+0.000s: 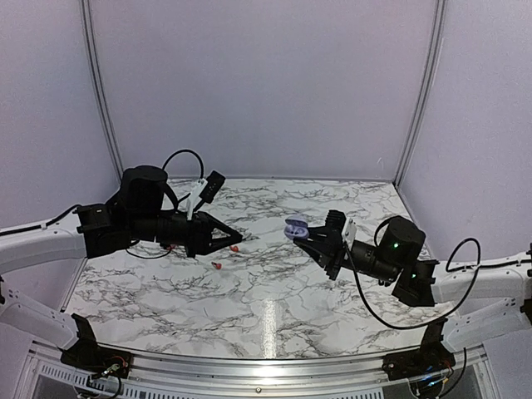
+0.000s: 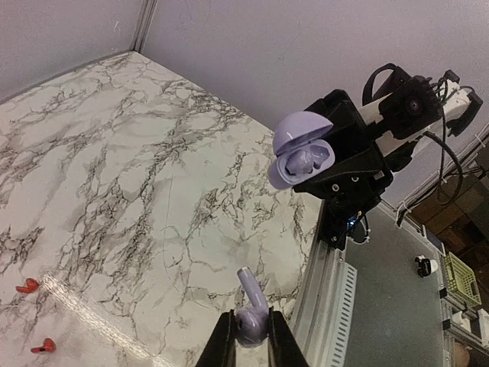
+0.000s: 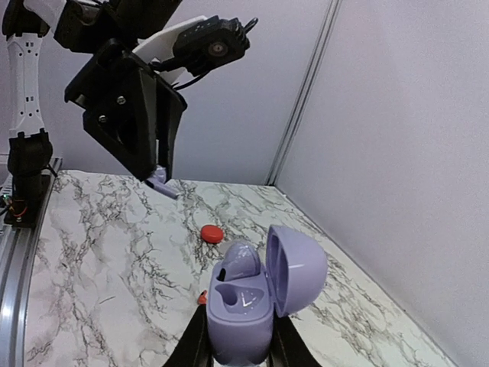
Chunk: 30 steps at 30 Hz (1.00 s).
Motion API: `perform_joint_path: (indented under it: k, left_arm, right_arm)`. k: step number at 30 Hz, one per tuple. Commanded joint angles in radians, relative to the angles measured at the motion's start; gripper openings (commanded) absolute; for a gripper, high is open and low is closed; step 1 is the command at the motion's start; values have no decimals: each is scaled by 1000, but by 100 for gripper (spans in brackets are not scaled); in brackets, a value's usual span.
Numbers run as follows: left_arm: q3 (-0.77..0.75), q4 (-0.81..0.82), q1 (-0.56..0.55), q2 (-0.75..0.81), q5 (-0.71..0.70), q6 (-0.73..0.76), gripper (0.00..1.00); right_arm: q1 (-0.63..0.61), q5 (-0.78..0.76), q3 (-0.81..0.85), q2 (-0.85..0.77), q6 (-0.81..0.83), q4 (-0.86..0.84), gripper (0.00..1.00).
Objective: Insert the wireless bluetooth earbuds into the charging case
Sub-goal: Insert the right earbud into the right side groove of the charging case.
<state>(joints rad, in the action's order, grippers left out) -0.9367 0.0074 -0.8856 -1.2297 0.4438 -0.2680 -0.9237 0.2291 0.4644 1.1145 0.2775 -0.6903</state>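
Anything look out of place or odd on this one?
Yes: small red pieces lie loose on the marble table near the left tool, matching neither the lilac earbud it holds nor the lilac case.

My right pincer [image 3: 238, 336] grips the lilac plastic charging case [image 3: 241, 310] upright off the marble tabletop [image 3: 114, 252]. Its domed lid is swung open to one side. One well of the case seems to hold an earbud and the nearer well is bare. My left pincer [image 2: 250, 332] pinches a lilac stemmed earbud [image 2: 252, 310], stem pointing ahead and slightly down, well apart from the case and facing its open mouth. Two tiny red plastic pieces [image 2: 27, 286] lie on the marble, farther from the case.
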Motion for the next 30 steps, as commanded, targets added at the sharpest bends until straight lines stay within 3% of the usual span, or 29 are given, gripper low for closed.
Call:
perform_joint_path:
  k: [1,15,30]
  left_arm:
    - [-69,-88,-13,-7,87,-131,12]
    - [-235,-96,-72,-96,110,-355,11]
    - [-258,-45,-76,-142,74,-616,12]
  right_arm:
    - [-21,-116,1,34,103,-174,0]
    - [-71,-207,-1,145,260,-357,0]
    - [-139,-298,-10,238,390,-499,0]
